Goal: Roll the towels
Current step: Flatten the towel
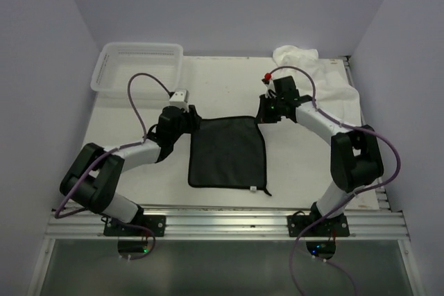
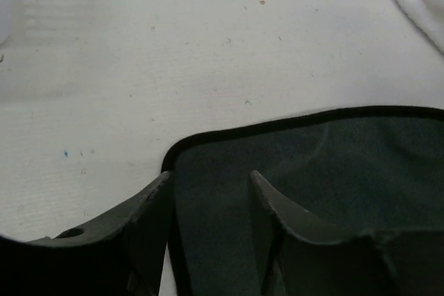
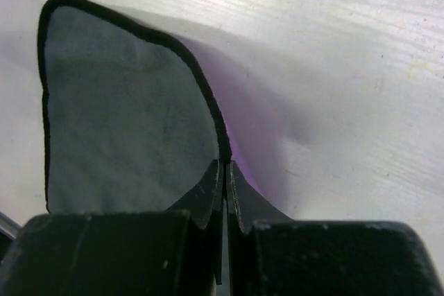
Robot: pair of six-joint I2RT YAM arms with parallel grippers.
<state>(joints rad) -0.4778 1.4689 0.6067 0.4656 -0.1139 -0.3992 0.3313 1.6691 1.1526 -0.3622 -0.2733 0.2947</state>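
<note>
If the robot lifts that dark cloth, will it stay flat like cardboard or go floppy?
Probably floppy: the dark cloth curls upward where the right gripper has its jaws shut on its edge. It looks thin, so likely light. Mostly flat on the table, it shouldn't roll or tip by itself.
</note>
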